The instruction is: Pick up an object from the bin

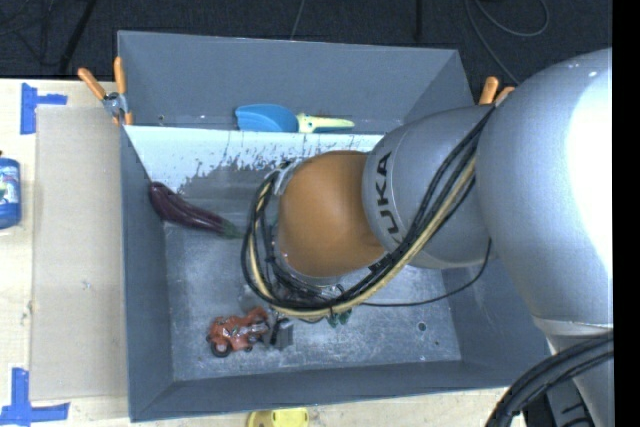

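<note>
1. The small red toy [238,331] lies on the floor of the bin [150,315], near the front wall and left of centre. My gripper [279,332] is just beside its right end.
2. My orange cover [325,215] and cables [262,255] hide my jaws, so I cannot tell whether they are wide or narrow, or whether they straddle the toy. If I close off to one side, I would likely just shove it along the floor.
3. The toy is low and lumpy, so a pinch on a thin sticking-out part could slip (or flip it over).
4. It looks red with dark and pale bits and is knobbly, perhaps a toy motorbike.
5. The purple eggplant [183,208] and the blue scoop [268,119] lie well apart from it.
</note>
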`<act>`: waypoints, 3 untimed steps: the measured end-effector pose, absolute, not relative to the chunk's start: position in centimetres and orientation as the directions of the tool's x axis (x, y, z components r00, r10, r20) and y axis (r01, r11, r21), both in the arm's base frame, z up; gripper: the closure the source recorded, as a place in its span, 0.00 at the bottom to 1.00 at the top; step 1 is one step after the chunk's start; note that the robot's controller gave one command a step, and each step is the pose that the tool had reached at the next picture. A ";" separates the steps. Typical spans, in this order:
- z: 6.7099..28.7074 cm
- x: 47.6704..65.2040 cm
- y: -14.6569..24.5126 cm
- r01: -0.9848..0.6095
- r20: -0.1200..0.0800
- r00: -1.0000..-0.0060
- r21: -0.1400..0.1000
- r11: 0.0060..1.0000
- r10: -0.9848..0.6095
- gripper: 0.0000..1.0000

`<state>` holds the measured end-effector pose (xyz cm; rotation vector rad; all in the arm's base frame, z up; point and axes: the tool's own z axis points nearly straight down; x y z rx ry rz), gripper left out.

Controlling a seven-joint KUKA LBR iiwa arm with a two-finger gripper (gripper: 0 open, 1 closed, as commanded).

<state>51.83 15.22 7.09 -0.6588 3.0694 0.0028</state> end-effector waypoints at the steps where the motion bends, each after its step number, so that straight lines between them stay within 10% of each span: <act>1: 18.9 52.1 15.3 -0.396 0.000 -0.918 0.001 0.918 -0.396 1.00; 2: 18.9 52.1 15.2 -0.395 0.000 -0.919 0.001 0.919 -0.395 1.00; 3: 29.7 54.5 15.4 -0.431 -0.002 -0.902 0.000 0.902 -0.431 1.00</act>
